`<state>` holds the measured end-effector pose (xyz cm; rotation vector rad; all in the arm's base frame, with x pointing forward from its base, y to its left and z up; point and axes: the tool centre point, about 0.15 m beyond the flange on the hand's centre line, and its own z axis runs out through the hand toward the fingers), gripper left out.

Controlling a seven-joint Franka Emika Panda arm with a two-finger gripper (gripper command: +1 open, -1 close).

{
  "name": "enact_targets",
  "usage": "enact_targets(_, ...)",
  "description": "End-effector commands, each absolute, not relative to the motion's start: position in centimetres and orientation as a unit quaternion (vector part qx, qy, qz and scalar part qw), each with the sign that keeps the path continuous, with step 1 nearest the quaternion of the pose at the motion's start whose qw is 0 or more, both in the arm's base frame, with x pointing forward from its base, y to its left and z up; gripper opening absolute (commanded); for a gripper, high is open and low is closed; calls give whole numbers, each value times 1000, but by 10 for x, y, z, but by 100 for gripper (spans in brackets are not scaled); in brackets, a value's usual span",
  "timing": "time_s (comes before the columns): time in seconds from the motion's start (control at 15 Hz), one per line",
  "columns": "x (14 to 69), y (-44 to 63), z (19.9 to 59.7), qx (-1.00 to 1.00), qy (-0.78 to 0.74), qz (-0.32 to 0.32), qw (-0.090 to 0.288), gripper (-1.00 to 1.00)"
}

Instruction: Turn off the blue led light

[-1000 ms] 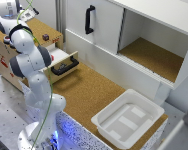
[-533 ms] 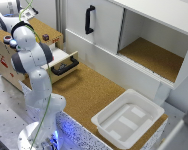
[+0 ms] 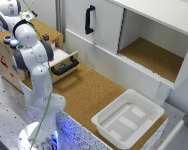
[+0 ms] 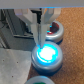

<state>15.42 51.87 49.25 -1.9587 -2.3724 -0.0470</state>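
Hovering right over the blue led light (image 4: 46, 53), the end effector (image 4: 39, 37) has swung in with fingers pressed together, but the lamp's still glowing so no press yet.

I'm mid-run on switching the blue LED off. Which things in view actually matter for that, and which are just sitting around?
Belongs to the job:
- blue led light, glowing, right under the fingertips
- gripper, jaws close together above it

Just lying about:
- white tray on the cork surface
- open drawer with black handle
- red-capped lamp on the wooden box
- cabinet door handle

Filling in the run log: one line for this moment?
gripper: shut, over lit blue led light | contact unclear | light on | not yet off
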Motion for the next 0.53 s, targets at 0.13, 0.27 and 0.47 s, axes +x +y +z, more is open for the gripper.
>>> enact_targets(0.13,174,535,466,-644,-764,34,13,-100)
enact_targets(0.27,175,537,460,-642,-765,38,17,-100)
enact_targets(0.47,171,534,447,-645,-762,53,21,-100)
